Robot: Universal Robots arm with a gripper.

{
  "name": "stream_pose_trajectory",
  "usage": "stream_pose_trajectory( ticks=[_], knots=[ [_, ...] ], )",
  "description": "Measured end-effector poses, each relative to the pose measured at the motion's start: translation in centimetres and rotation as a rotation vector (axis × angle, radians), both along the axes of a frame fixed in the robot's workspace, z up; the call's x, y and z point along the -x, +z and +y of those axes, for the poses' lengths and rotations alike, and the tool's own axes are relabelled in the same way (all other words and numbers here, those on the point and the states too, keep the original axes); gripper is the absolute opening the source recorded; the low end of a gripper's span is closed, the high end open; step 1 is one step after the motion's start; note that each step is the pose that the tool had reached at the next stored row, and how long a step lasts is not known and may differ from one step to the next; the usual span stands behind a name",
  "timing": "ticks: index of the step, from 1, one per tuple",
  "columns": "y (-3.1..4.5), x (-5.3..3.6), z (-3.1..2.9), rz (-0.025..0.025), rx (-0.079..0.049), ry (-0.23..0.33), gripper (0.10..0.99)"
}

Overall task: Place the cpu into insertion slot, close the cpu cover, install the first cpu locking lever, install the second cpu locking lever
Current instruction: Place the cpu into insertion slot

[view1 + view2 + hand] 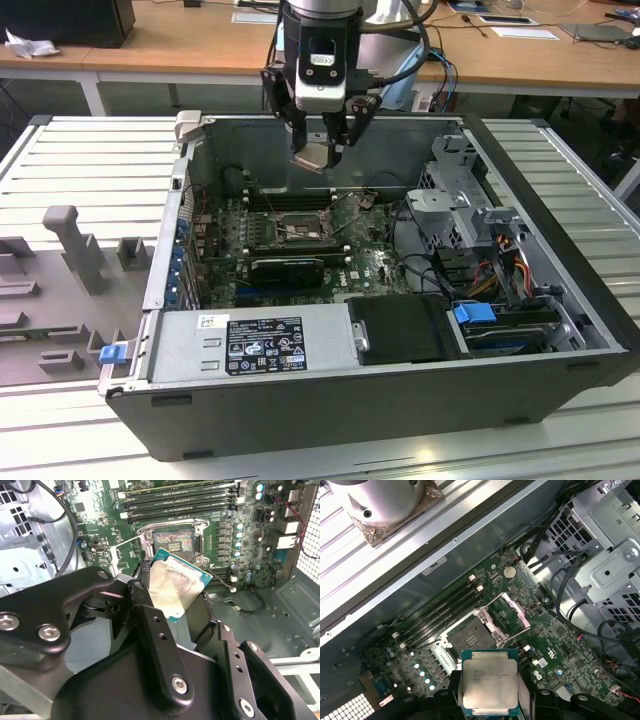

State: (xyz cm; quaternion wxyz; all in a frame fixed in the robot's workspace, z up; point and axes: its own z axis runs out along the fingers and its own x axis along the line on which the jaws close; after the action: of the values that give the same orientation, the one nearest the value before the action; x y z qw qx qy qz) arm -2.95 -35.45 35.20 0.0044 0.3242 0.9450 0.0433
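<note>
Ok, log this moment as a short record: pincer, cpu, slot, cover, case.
pincer: shut on the cpu, above the open computer case
cpu: held in the air above the motherboard, pale face showing in both wrist views, not seated
insertion slot: uncovered, nothing in it
cpu cover: swung open, standing up beside the slot
computer case: lying on its side, side panel off

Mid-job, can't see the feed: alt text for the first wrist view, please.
The claw grips the cpu by its edges, pale face showing, above the green motherboard. Nearby lies the insertion slot, empty, with the cpu cover swung open.
</note>
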Motion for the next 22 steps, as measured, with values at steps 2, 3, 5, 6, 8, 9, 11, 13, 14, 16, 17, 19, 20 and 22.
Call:
stream_pose_trajectory(
  ticks=[2,3,5,6,8,9,11,13,14,16,17,19,20,22],
  knots=[
    [-0.02,0.0,0.0,0.0,0.0,-0.014,0.529],
    [-0.03,0.0,0.0,0.0,0.0,-0.02,0.529],
    [-0.05,0.0,0.0,0.0,0.0,-0.031,0.529],
    [-0.06,0.0,0.0,0.0,0.0,-0.037,0.529],
    [-0.08,0.0,0.0,0.0,0.0,-0.05,0.529],
    [-0.09,0.0,0.0,0.0,0.0,-0.056,0.529],
    [-0.12,0.0,0.0,0.0,0.0,-0.081,0.529],
    [-0.14,0.0,0.0,0.0,0.0,-0.1,0.529],
    [-0.15,0.0,0.0,0.0,0.0,-0.108,0.529],
    [-0.16,0.0,0.0,0.0,0.0,-0.126,0.529],
    [-0.17,0.0,0.0,0.0,0.0,-0.134,0.529],
    [-0.18,0.0,0.0,0.0,0.0,-0.156,0.529],
    [-0.19,0.0,0.0,-0.0001,0.0,-0.166,0.529],
    [-0.21,0.0,0.0,-0.0001,0.0,-0.19,0.529]
  ],
)
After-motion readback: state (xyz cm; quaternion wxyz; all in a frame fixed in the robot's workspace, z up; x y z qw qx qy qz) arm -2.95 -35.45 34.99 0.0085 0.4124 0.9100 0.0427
